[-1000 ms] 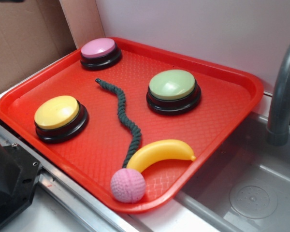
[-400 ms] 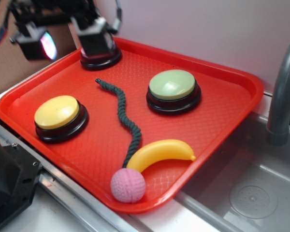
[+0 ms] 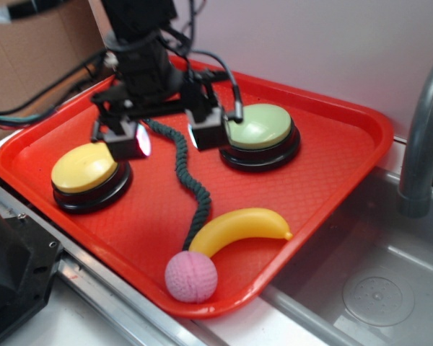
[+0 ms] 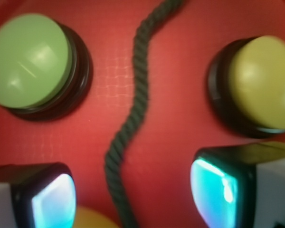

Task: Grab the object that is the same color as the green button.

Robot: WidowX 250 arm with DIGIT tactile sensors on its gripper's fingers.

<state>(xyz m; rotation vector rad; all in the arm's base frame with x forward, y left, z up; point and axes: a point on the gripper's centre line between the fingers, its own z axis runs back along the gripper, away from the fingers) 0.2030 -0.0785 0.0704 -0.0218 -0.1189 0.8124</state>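
Exterior view, left to right. The yellow button (image 3: 84, 168) is sitting at the tray's (image 3: 361, 155) left side, in the same place as one second ago. I am now hanging over the tray's middle; a second ago I was out of frame, and 0.4 s ago I was at the far corner over the pink button, which my arm is now hiding. My fingers (image 3: 167, 137) are spread wide, one pad (image 3: 125, 139) just above the yellow button's inner edge, the other pad (image 3: 208, 134) in front of the green button's (image 3: 260, 128) left rim. They are pinching nothing.

The rope (image 3: 189, 184) is lying flat on the tray between the two buttons, its upper stretch running under the gap between my pads, its lower end reaching the banana (image 3: 239, 227) and the pink ball (image 3: 191, 277). Rope, banana and ball are lying unmoved since the earlier frames.

Wrist view, left to right: green button (image 4: 31, 59), rope (image 4: 133, 109) winding down the centre, yellow button (image 4: 261, 83). Both pads are showing at the bottom corners, one on each side of the rope, not touching it. Height above the rope: several centimetres.
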